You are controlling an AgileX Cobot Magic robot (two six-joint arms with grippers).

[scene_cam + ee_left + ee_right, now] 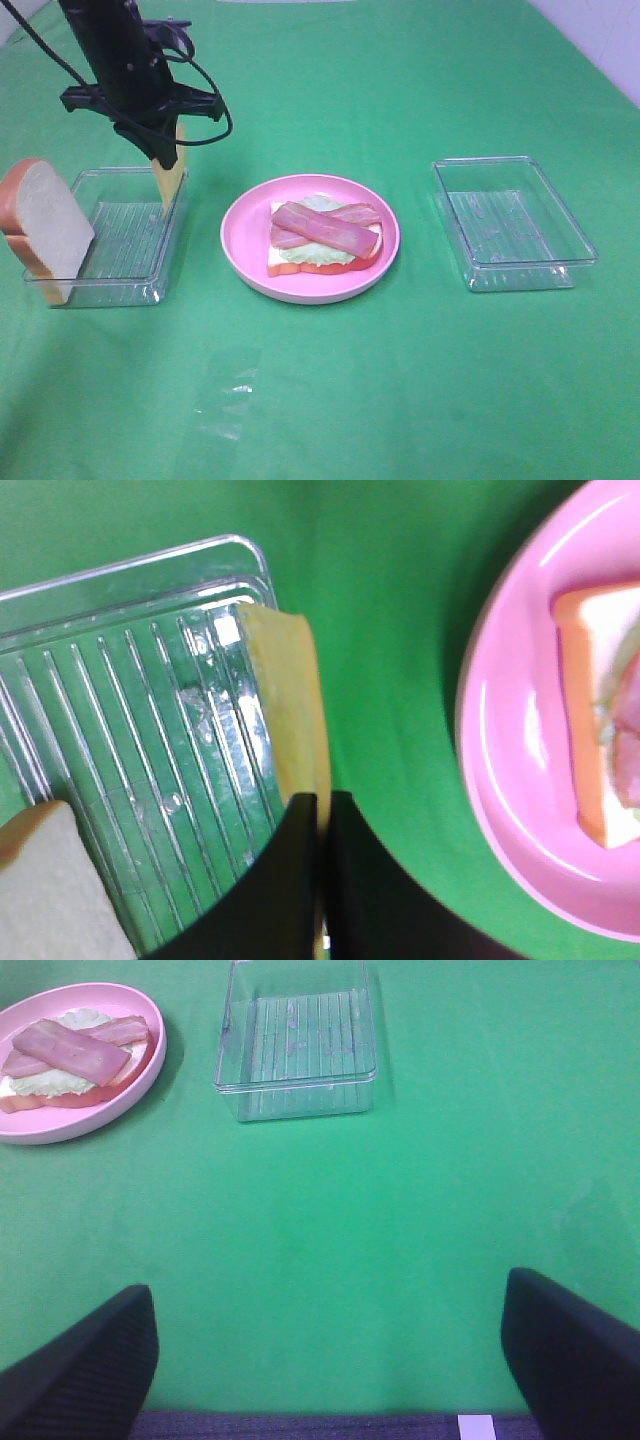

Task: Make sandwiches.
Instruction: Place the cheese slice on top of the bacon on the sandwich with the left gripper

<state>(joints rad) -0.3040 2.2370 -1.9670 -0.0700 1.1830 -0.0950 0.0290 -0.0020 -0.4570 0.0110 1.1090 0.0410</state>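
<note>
Sandwich (325,235) plated, left tool (322,805) grips cheese (290,700) (hanging)

Your left arm (112,45) hangs steeply, wrist turned straight down. On your left gripper (322,798) the two black fingers (290,880) are pressed together, pinching the top edge of a yellow cheese slice (290,700) that hangs beyond the fingertips. Your right gripper (325,1295) sits higher and tilted, its fingers (90,1360) spread wide apart.
</note>
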